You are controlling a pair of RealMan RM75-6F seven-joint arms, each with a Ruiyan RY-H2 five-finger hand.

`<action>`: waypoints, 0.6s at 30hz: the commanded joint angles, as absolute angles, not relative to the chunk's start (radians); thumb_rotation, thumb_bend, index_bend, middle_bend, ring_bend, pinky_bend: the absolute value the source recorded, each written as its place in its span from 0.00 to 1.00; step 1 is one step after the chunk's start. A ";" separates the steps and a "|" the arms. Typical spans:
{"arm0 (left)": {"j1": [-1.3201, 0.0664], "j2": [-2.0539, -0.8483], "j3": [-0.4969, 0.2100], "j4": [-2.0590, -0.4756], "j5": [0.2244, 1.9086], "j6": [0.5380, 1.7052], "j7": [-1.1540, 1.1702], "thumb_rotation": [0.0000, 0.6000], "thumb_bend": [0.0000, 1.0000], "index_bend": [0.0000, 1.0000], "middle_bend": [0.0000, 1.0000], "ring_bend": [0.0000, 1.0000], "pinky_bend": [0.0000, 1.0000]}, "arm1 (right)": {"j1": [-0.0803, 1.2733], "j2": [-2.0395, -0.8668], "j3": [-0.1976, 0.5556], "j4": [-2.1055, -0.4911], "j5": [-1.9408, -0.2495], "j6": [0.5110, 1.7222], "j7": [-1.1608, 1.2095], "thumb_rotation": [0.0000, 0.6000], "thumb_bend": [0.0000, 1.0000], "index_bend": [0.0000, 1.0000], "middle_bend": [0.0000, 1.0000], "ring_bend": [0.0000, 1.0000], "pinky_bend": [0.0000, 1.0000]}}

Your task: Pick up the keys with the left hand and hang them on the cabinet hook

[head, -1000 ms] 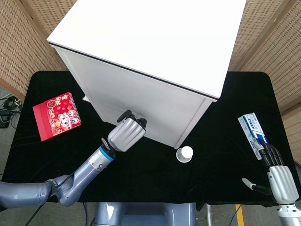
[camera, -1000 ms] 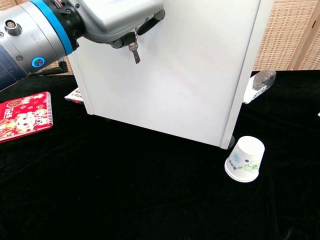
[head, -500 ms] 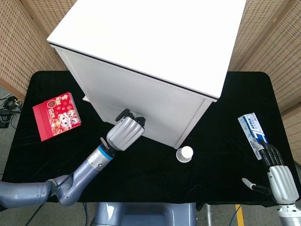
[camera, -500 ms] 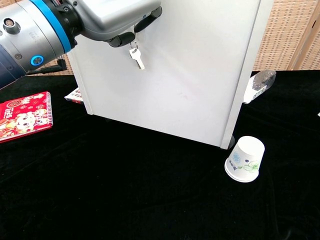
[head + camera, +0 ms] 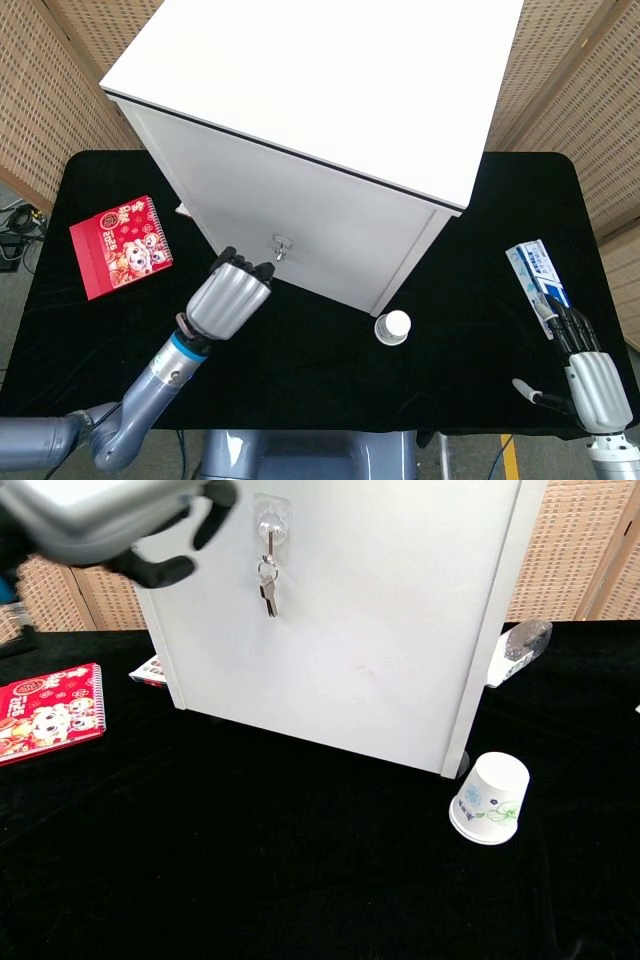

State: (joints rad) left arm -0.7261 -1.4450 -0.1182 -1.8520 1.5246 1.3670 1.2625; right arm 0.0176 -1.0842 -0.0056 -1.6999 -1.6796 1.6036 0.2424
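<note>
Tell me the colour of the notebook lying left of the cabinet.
Red, with cartoon print; the spiral-bound notebook shows best in head view.

The left hand (image 5: 230, 297) is raised on an arm reaching up from the lower left, back of the hand upward, its dark fingers (image 5: 160, 568) loosely curled and holding nothing. The right hand (image 5: 588, 375) is also raised at the lower right, palm down, fingers extended forward and slightly spread, thumb out to the side

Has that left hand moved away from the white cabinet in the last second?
Yes. The left hand has drawn back from the cabinet front, toward the robot, leaving the keys hanging on the hook.
</note>
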 commanded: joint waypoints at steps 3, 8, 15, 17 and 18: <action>-0.504 -1.381 0.021 -1.921 1.562 1.582 1.140 1.00 0.30 0.52 0.63 0.67 0.57 | 0.016 -1.091 -0.006 -1.702 -1.680 1.604 0.220 1.00 0.11 0.00 0.00 0.00 0.00; -0.350 -1.358 0.113 -1.927 1.578 1.700 0.938 1.00 0.28 0.30 0.25 0.37 0.36 | 0.015 -1.103 -0.007 -1.704 -1.686 1.604 0.183 1.00 0.11 0.00 0.00 0.00 0.00; -0.218 -1.309 0.207 -1.923 1.565 1.739 0.690 1.00 0.22 0.05 0.00 0.00 0.04 | 0.013 -1.120 -0.006 -1.705 -1.695 1.610 0.140 1.00 0.11 0.00 0.00 0.00 0.00; -0.197 -1.291 0.214 -1.918 1.564 1.737 0.641 1.00 0.21 0.02 0.00 0.00 0.01 | 0.013 -1.124 -0.004 -1.702 -1.696 1.614 0.134 1.00 0.11 0.00 0.00 0.00 0.00; -0.189 -1.282 0.214 -1.912 1.569 1.734 0.628 1.00 0.21 0.01 0.00 0.00 0.00 | 0.012 -1.125 -0.004 -1.702 -1.695 1.615 0.134 1.00 0.11 0.00 0.00 0.00 0.00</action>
State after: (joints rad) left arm -0.2269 -1.3119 0.1879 -1.9176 1.5673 1.7245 0.6750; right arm 0.0124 -1.1248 -0.0040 -1.7020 -1.6955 1.6148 0.1338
